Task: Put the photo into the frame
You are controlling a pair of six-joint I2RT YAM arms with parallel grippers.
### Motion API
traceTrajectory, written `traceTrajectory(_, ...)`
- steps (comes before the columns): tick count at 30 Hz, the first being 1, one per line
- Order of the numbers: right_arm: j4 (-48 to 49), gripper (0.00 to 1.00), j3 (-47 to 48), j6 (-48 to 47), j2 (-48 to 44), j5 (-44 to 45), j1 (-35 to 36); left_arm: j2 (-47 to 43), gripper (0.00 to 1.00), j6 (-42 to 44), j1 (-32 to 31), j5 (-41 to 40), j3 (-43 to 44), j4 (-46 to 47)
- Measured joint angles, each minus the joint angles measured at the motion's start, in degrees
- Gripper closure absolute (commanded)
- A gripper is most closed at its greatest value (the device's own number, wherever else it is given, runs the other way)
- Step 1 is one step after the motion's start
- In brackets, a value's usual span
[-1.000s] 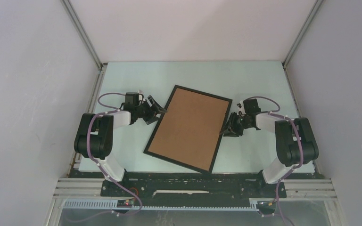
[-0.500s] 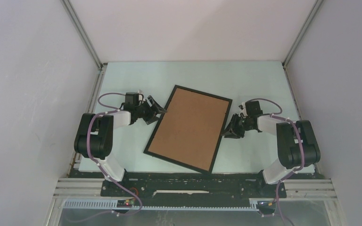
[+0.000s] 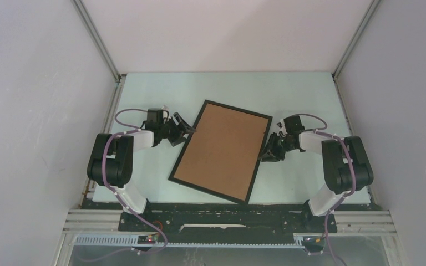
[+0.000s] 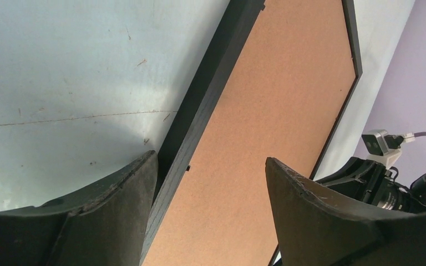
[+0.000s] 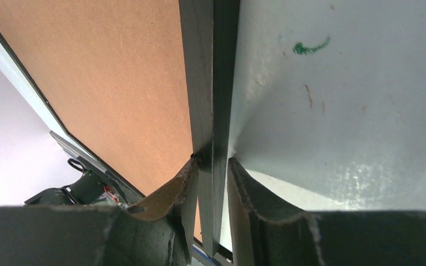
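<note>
From where I stand, the frame (image 3: 239, 109) lies face down and skewed in the middle of the pale, scuffed table (image 3: 227, 86), its brown cardboard board (image 3: 222, 151) facing up, and plain light walls (image 3: 222, 33) with metal corner posts (image 3: 97, 39) close the space in. The left gripper (image 3: 186, 130) stands wide across the frame's left rail, clamping nothing. The right gripper (image 5: 211, 160) is pinched narrow on the right rail, near a small green mark (image 5: 310, 47) on the tabletop.
</note>
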Motion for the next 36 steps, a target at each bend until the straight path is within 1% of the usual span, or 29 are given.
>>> traceTrajectory(8,-9.9,0.67,9.2,-1.5,5.1,4.5,3.4,0.0,0.24,0.9,0.0,-0.9,0.1,0.8)
traceTrajectory(16,-23.5,0.67,20.8,-4.5,11.0,11.8,7.6,0.3,0.24,1.3,0.0,-0.7,0.5,0.7)
traceTrajectory(28,-46.3,0.67,42.4,-6.6,25.0,24.3,14.2,0.3,0.24,1.5,0.0,-0.6,0.5,0.8)
traceTrajectory(32,-52.8,0.67,49.2,-6.0,29.5,29.6,17.2,0.3,0.24,1.8,0.0,-0.5,0.5,0.9)
traceTrajectory(36,-61.6,0.66,58.7,-5.3,36.2,35.6,20.9,0.3,0.23,1.9,0.0,-0.4,0.5,1.1)
